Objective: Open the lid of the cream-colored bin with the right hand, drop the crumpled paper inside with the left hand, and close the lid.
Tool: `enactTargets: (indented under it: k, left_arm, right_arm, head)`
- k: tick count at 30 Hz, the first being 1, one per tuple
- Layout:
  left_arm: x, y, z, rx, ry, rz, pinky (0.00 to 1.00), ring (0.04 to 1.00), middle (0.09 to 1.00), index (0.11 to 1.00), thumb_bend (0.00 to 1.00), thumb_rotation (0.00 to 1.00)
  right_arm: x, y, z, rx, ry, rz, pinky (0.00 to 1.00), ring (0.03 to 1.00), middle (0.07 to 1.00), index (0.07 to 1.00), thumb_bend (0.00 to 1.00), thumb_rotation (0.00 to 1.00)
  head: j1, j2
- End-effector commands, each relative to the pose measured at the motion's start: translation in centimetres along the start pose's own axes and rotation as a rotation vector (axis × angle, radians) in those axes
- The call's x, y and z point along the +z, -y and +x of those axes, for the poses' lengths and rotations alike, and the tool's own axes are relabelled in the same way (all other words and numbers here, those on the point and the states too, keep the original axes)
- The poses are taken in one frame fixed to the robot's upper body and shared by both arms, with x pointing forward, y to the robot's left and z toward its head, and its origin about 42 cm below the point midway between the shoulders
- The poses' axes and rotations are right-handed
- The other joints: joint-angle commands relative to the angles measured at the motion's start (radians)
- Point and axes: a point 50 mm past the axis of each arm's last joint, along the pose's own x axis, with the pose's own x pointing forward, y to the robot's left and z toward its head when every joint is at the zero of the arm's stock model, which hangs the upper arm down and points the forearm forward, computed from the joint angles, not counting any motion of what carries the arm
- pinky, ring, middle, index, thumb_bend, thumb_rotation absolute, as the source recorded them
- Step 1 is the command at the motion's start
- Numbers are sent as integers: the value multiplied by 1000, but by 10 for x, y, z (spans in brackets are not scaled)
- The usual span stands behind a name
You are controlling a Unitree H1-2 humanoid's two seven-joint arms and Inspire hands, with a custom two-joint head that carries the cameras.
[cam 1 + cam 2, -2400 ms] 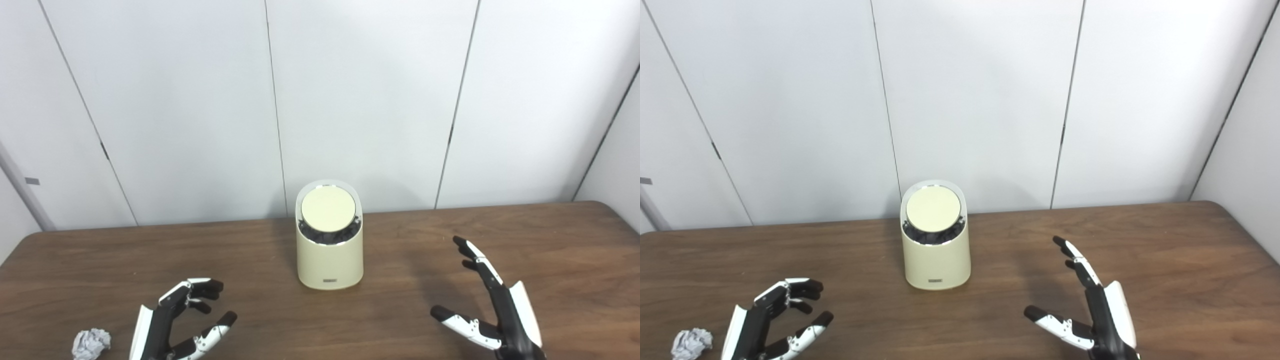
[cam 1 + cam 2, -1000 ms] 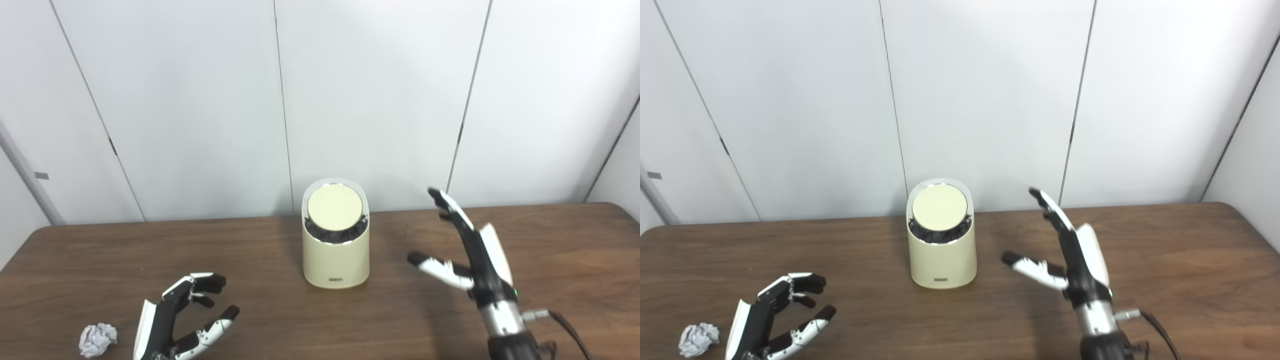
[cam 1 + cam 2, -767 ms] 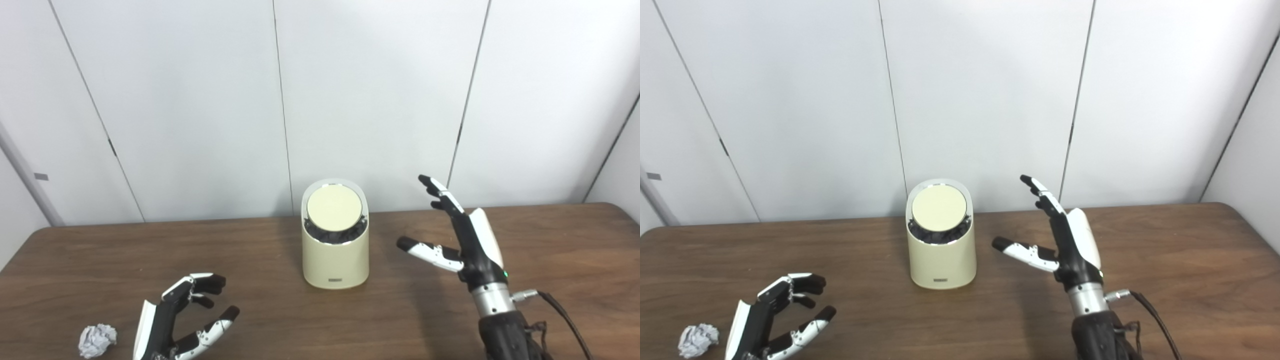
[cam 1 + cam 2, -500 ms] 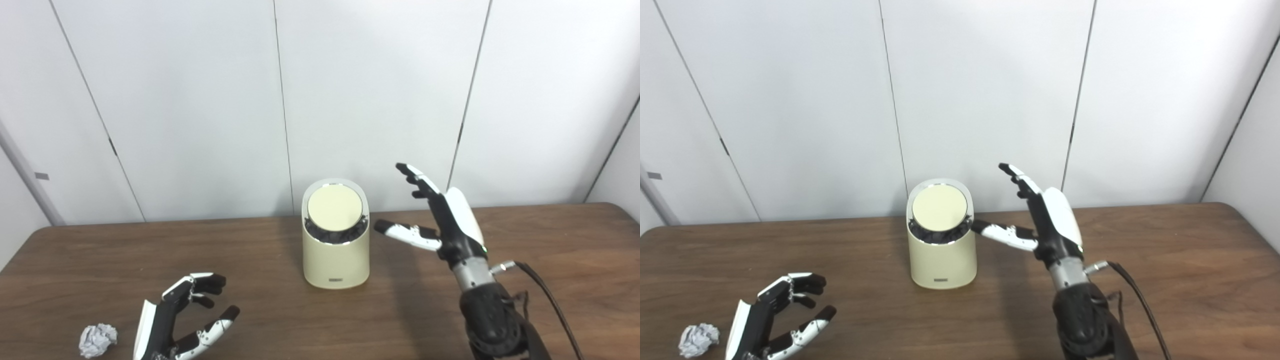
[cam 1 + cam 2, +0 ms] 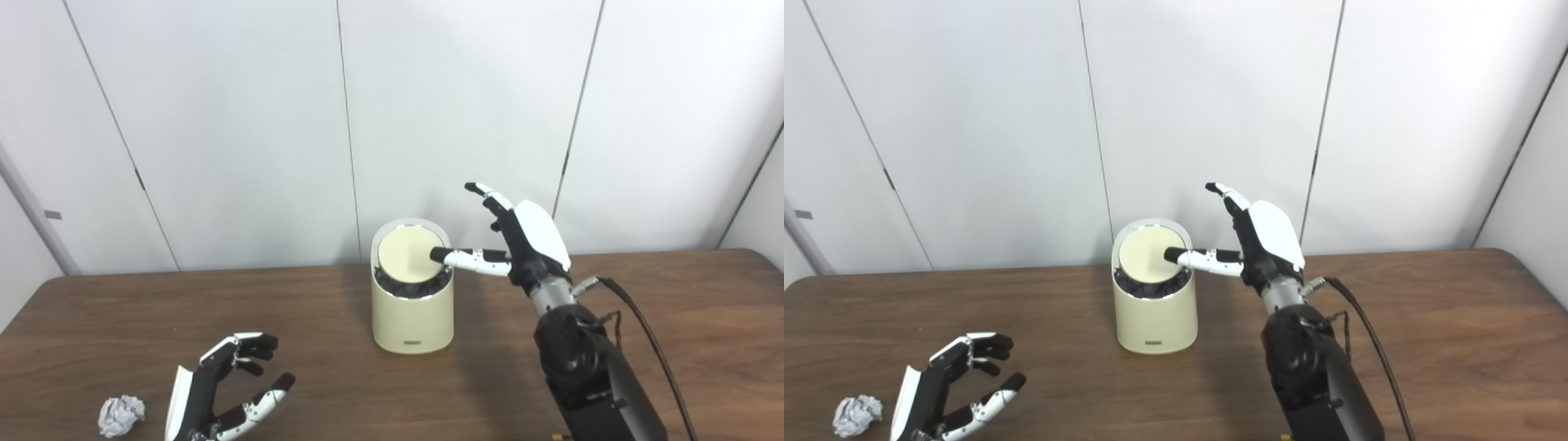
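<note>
The cream-colored bin (image 5: 412,318) stands at the middle of the brown table, its round lid (image 5: 407,254) tilted toward me over a dark liner. My right hand (image 5: 517,242) is raised just right of the bin's top, open, fingers spread upward. Its thumb tip reaches over the lid's right edge; whether it touches is unclear. The crumpled paper (image 5: 120,414) lies near the table's front left corner. My left hand (image 5: 223,392) hovers open above the table just right of the paper, holding nothing.
The brown wooden table (image 5: 674,318) runs across the view, its back edge against a white panelled wall (image 5: 245,122). A black cable (image 5: 655,349) trails from my right wrist over the table's right part.
My right hand has risen from the table's right front and swung left to the bin's top, its thumb now over the lid edge. The left hand, paper and bin have stayed put.
</note>
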Motion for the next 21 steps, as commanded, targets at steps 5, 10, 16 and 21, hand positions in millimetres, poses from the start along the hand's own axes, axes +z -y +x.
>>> enactTargets:
  k: [5, 10, 16, 21]
  left_arm:
    - [-4, 13, -2, 3, -3, -23, 511, 611, 635, 617, 758, 240]
    - [-5, 13, -2, 4, 0, -19, 514, 614, 636, 617, 754, 225]
    - [-4, 14, -3, 0, -1, -20, 518, 619, 638, 620, 757, 228]
    - [-1, 16, -2, -2, 5, -18, 514, 616, 637, 618, 752, 228]
  right_arm:
    - [26, 17, 24, -57, 64, -25, 736, 852, 894, 861, 932, 613]
    - [29, 10, 33, -54, 64, -67, 758, 826, 856, 849, 922, 568]
    - [35, -1, 38, -34, 32, -115, 794, 848, 870, 869, 929, 583]
    - [37, -10, 38, -13, 16, -121, 773, 867, 879, 874, 941, 588]
  head:
    - [-2, -4]
    - [-4, -4]
    - [-3, -2]
    - [2, -1]
